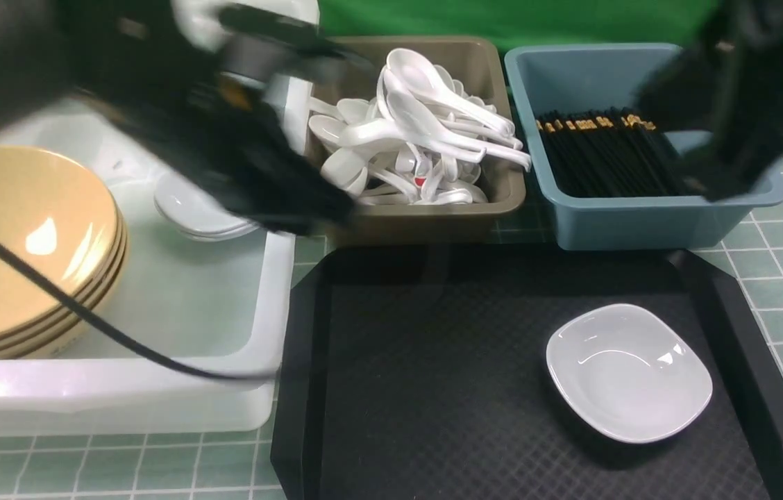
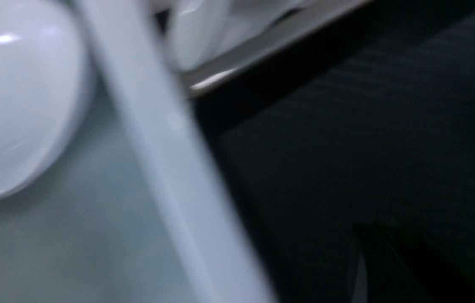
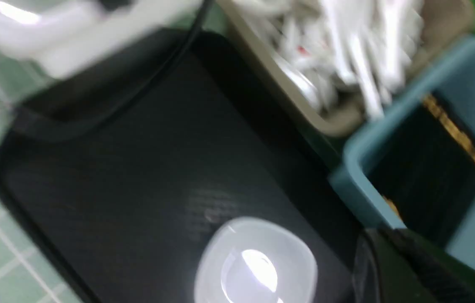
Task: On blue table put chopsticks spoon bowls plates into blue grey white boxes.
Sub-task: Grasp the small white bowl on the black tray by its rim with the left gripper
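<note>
Showing yellow bowls (image 1: 23,236) in white tub (image 1: 86,389): front view only.

- Front view: high on the robot's side, facing forward and down. Black tray (image 1: 433,389) near, white tub (image 1: 280,292) left.
- Left wrist view: very close and blurred, over the tub rim beside the tray.
- Right wrist view: higher, angled down over the tray, plate (image 3: 256,265), grey bin (image 3: 326,126) and blue bin (image 3: 355,176).
- Shared: tray in all three views.

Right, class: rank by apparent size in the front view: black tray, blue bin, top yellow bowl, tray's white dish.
1. black tray
2. blue bin or top yellow bowl: unsure, bowl is cropped
3. white dish
</note>
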Controlling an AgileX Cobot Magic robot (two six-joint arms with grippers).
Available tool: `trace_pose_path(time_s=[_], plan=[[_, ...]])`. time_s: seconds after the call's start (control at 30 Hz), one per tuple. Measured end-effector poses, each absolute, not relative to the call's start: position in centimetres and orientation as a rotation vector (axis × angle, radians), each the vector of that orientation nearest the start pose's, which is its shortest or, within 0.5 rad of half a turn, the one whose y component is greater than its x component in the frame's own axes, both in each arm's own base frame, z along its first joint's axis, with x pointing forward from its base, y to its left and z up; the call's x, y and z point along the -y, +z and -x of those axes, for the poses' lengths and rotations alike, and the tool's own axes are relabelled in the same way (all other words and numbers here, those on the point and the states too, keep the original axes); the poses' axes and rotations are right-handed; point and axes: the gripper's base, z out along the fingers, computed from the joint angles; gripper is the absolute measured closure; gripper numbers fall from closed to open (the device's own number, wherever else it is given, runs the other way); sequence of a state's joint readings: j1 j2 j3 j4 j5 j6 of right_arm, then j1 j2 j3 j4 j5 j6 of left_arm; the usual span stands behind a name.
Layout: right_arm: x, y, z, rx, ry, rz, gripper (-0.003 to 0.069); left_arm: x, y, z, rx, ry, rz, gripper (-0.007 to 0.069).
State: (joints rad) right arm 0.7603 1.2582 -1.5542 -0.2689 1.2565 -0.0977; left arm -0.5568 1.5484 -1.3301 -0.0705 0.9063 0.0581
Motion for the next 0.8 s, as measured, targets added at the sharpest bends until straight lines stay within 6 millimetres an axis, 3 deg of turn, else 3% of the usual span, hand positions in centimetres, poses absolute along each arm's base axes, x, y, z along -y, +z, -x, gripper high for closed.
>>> trace_pose_path(time_s=[0.17,0.23,0.37,0.57,0.8], plan=[[-11.5,44.8,-16.1,-2.194,-0.078,0.888,0.061,24.8,29.3,-27.3,-2.484,-0.393,-0.919,0.0594],[-10.8,44.7,-15.5,-2.191,-0.076,0.876,0.061,26.1,28.9,-27.6,-2.486,-0.42,-0.934,0.0564],[-9.2,44.4,-13.9,-2.184,-0.066,0.845,0.061,31.5,25.3,-29.3,-2.54,-0.505,-1.026,0.0363],[-8.8,44.0,-13.4,-2.189,-0.068,0.847,0.0609,33.8,20.8,-30.8,-2.625,-0.5,-1.041,0.0181],[-8.8,44.0,-13.4,-2.189,-0.07,0.847,0.0607,34.6,17.1,-31.5,-2.697,-0.517,-0.963,0.0173]])
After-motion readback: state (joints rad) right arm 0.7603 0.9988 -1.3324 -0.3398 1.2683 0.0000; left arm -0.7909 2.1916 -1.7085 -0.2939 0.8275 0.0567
